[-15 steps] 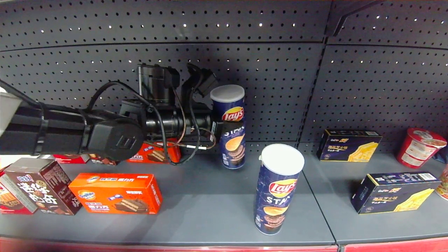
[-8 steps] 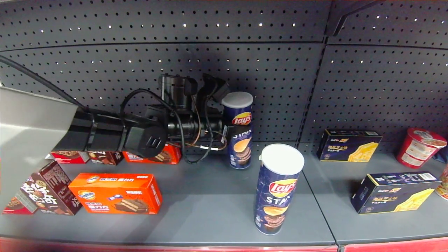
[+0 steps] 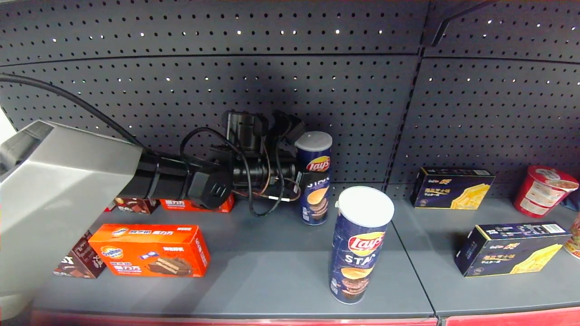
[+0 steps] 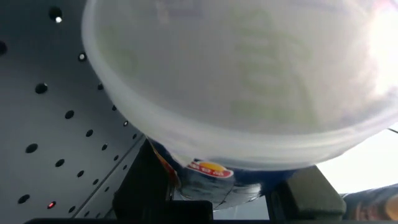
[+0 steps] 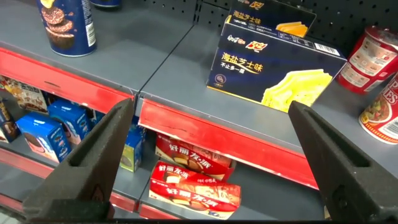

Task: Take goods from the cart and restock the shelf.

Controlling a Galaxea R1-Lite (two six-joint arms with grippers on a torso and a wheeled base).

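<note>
Over the last second the left arm [image 3: 172, 181] has carried the chip can [image 3: 316, 179] rightward and down to the back of the shelf [image 3: 272, 271], behind a second can [image 3: 360, 244] — the left claw [image 3: 297, 174] clamped on its side, probably to keep it upright for setting down. Whether its base touches the shelf cannot be told; cables [image 3: 267, 199] mask the grip. The right claw [image 5: 211, 162] hangs spread wide — apparently idle — before the shelf's front edge.
</note>
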